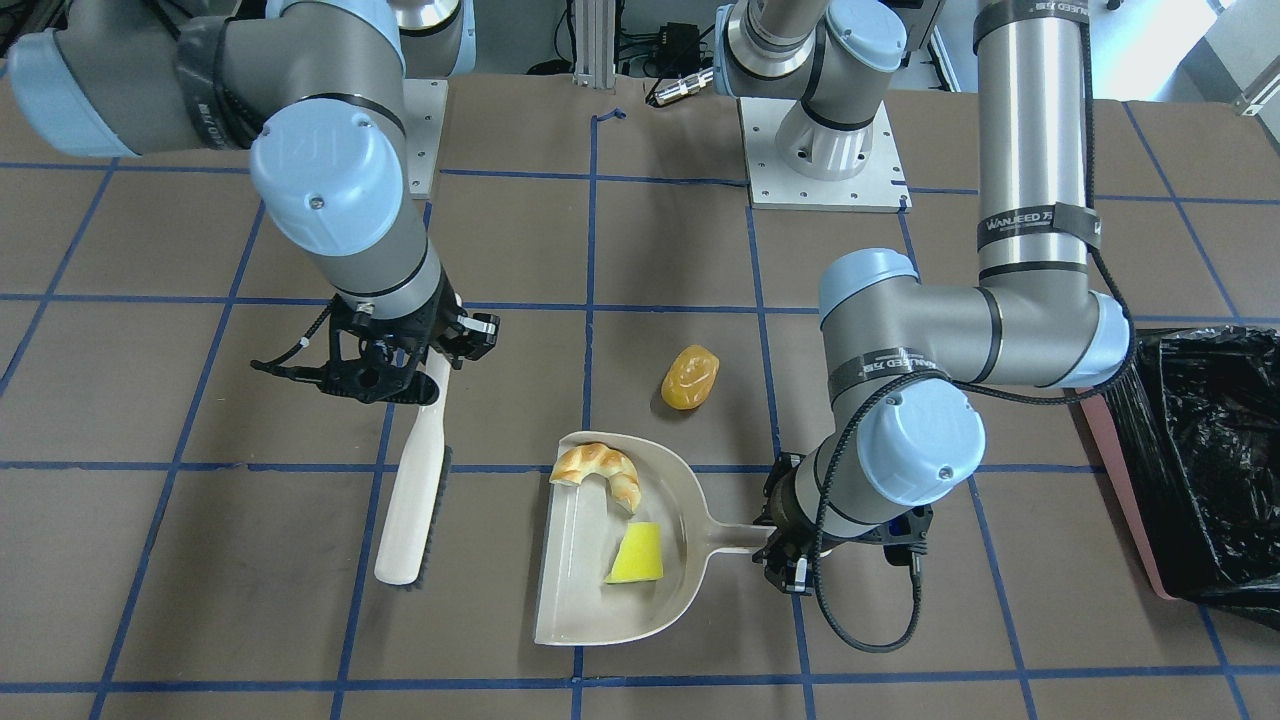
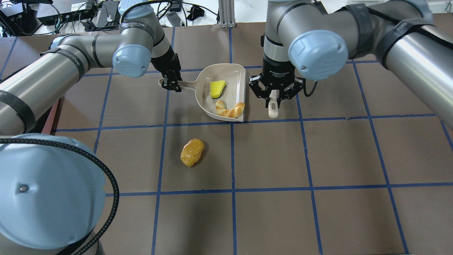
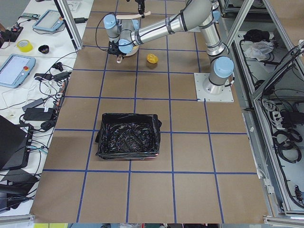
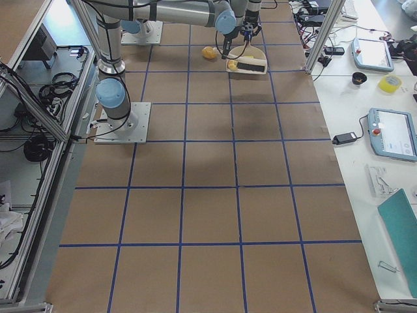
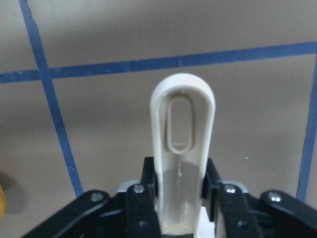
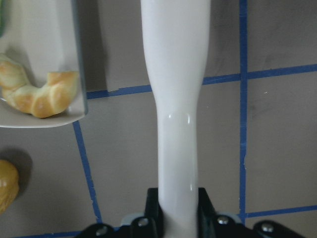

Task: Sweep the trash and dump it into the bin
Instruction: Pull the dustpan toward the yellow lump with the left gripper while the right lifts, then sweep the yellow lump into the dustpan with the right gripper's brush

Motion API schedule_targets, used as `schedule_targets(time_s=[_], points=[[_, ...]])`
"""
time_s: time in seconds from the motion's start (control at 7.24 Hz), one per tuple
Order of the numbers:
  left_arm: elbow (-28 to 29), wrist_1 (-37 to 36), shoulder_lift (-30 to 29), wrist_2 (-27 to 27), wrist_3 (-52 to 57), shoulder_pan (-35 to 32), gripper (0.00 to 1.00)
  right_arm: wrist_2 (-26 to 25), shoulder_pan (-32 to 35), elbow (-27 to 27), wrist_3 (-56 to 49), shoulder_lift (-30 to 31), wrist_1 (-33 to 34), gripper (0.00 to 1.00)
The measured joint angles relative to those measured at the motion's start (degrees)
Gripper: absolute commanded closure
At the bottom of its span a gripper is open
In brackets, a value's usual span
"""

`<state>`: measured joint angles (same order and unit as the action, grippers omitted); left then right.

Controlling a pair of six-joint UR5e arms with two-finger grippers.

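You'll find the croissant-like piece (image 1: 600, 472) and the yellow wedge (image 1: 637, 556) already inside the dustpan (image 1: 590, 610). The croissant sits at the robot-side corner of the pan's open lip, and the wedge lies deeper in, nearer the handle. The amber lump (image 1: 690, 377) is out on the bare tabletop (image 1: 680, 240), near the pan on its robot side but not touching it. All of this lies about midway along the table, toward your edge. The left gripper (image 2: 172, 83) is clenched on the dustpan's handle. The right gripper (image 2: 273, 100) is clamped on the handle of the brush (image 1: 408, 510), just beside the pan's lip. The bin (image 3: 128, 135) stands well apart, toward the tabletop's end on your right.
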<state>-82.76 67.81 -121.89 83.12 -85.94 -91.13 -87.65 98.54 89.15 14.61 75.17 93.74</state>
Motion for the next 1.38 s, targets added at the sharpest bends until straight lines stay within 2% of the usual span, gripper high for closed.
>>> schedule_targets(time_s=[0.28,0.83,1.11,1.38], points=[[-0.5,3.8,3.2,0.4,2.7,2.2,1.0,-0.1,-1.4,1.9,-2.3,0.6,-1.3,0.97],[-9.4,7.1,14.7,2.9,12.1,7.4,1.0,0.3,0.5,10.1,-0.4,6.6,-0.8,0.98],[-15.3,7.4,20.3,6.1,17.8,11.4,1.0,0.4,6.5,12.0,6.4,7.9,0.5,0.98],[-20.8,7.4,24.1,7.2,22.3,15.8,1.0,0.9,12.7,12.3,14.2,7.4,3.3,0.98]])
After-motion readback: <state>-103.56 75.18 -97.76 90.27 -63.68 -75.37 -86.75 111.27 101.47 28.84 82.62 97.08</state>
